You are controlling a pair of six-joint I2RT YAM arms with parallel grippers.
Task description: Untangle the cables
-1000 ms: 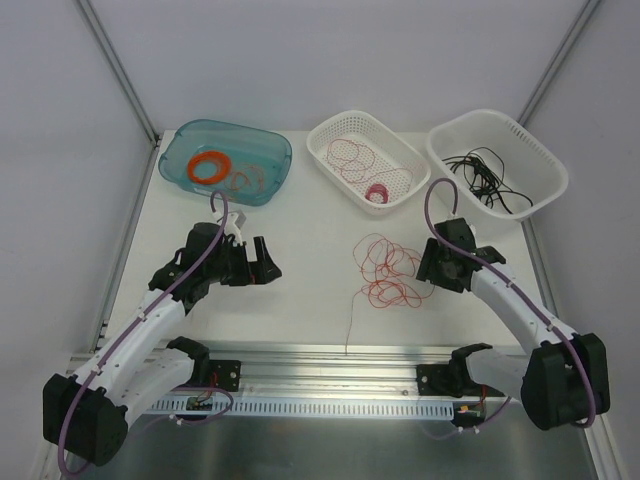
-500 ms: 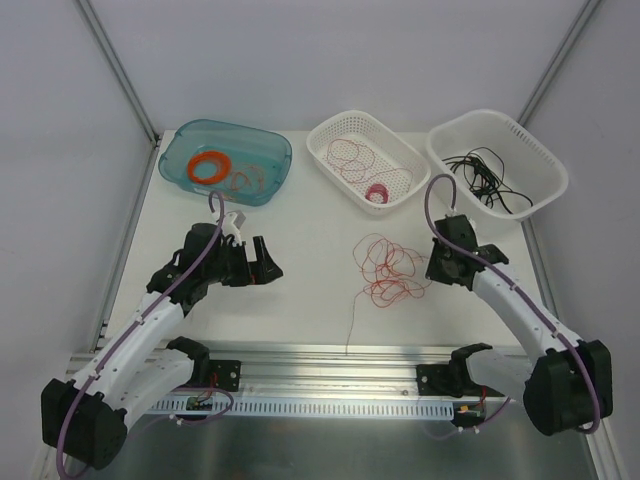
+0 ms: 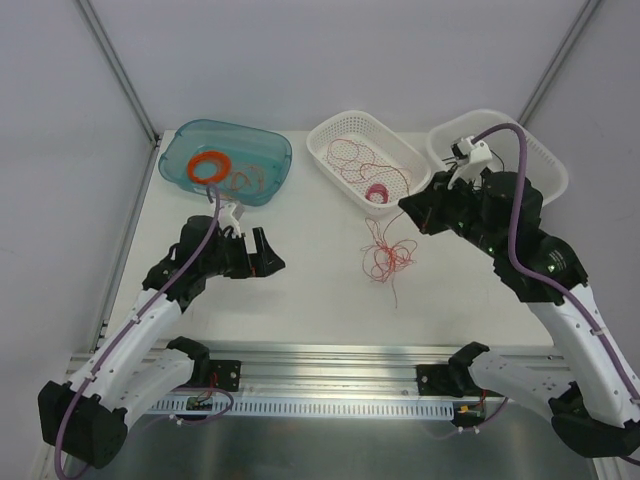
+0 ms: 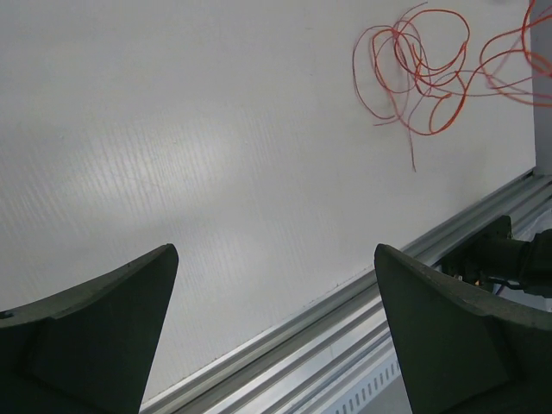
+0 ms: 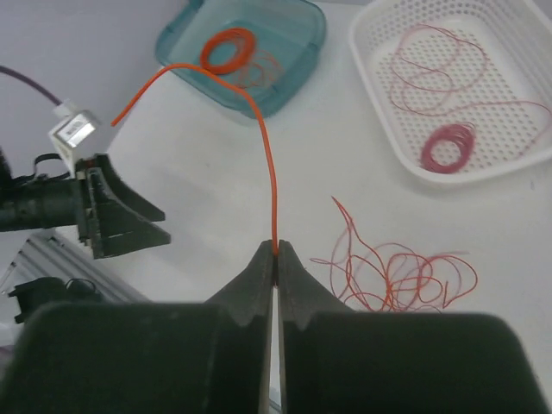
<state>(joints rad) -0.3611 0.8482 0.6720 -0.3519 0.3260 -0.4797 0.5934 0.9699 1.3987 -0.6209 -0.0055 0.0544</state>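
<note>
Top view: the right fingers (image 3: 414, 208) hover beside a basket (image 3: 322, 158). The red cable (image 3: 386, 255) trails from them to the counter (image 3: 300, 300). The left fingers (image 3: 268, 262) sit well apart from it.

Left wrist: fingers (image 4: 95, 319) spread and empty, red cable (image 4: 414, 69) far off.

Right wrist: fingers (image 5: 254, 285) pinched together on one strand (lift slowly, I'd judge, so the loops shake loose rather than cinch).

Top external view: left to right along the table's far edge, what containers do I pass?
Teal tub with orange ring → white basket with red wire and pink spool → second white basket.
</note>
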